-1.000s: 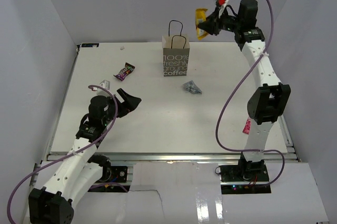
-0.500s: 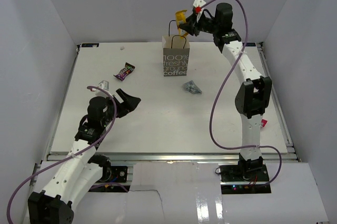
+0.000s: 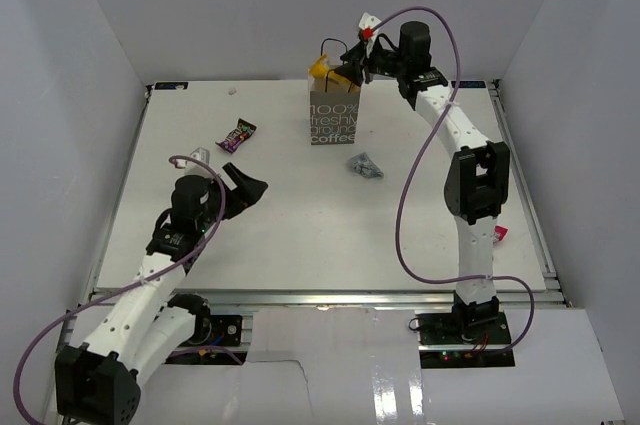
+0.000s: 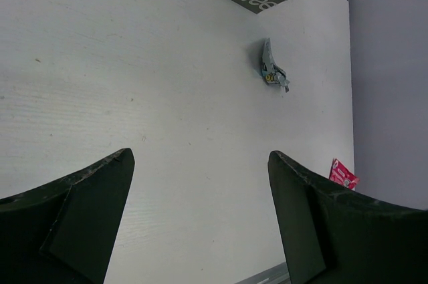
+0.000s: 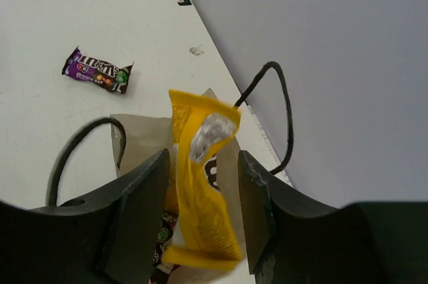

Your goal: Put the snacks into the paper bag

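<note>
Right end effector [image 3: 348, 71] moved yellow packet [image 5: 200, 190] over paper bag [image 3: 334, 121].

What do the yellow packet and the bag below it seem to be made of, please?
Yellow packet: probably glossy plastic foil, silvery lining showing where it crinkles. Paper bag: matte grey-brown paper, stiff creased walls; handles look like black cord.

The paper bag [image 3: 334, 115] is showing pale print, "100% fresh ground coffee"; from the left wrist "ground" and "coffee" are reading whole. The purple packet [image 5: 97, 71] is carrying white lettering that reads "m&m's".
</note>
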Robot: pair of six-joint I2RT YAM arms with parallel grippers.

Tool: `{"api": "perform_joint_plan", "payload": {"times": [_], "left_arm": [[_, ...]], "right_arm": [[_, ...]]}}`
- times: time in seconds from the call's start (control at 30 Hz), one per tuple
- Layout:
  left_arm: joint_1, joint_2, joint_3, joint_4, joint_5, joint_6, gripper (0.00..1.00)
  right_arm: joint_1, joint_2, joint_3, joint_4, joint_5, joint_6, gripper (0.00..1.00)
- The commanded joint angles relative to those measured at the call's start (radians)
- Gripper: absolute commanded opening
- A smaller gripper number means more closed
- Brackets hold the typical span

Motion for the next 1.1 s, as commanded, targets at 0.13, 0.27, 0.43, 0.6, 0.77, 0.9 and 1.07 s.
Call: {"api": "perform_joint_plan", "payload": {"times": [0.13, 0.27, 0.43, 0.6, 0.77, 0.9, 1.07], "left_arm": [[0.004, 0.208, 0.203, -0.022, -0.173, -0.030, 0.92], [0.047, 0.383, 0.351, -0.077, -0.218, 0.011, 0.92], [0.095, 0.650, 0.568, -0.080, -0.210, 0.447, 0.95], [0.104, 0.860, 0.699, -0.061, -0.237, 0.887, 0.95], [0.156, 1.032, 0.811, -0.033, -0.094, 1.111, 0.89], [0.177, 1.191, 0.946, -0.005, -0.085, 1.148, 0.88], [0.179, 1.313, 1.021, 0.015, -0.083, 1.133, 0.86]], "right_arm": [[-0.002, -0.069, 0.010, 0.034, 0.022, 0.004, 0.64], [-0.044, -0.116, 0.015, 0.004, 0.024, 0.047, 0.70], [-0.157, -0.217, -0.061, -0.148, -0.143, 0.042, 0.84], [-0.271, -0.331, -0.212, -0.493, -0.430, -0.247, 0.89], [-0.326, -0.446, -0.451, -1.353, -0.398, -1.433, 0.90], [-0.344, -0.571, -0.696, -1.360, -0.303, -1.501, 0.92], [-0.351, -0.618, -0.838, -1.360, -0.315, -1.449, 0.91]]}}
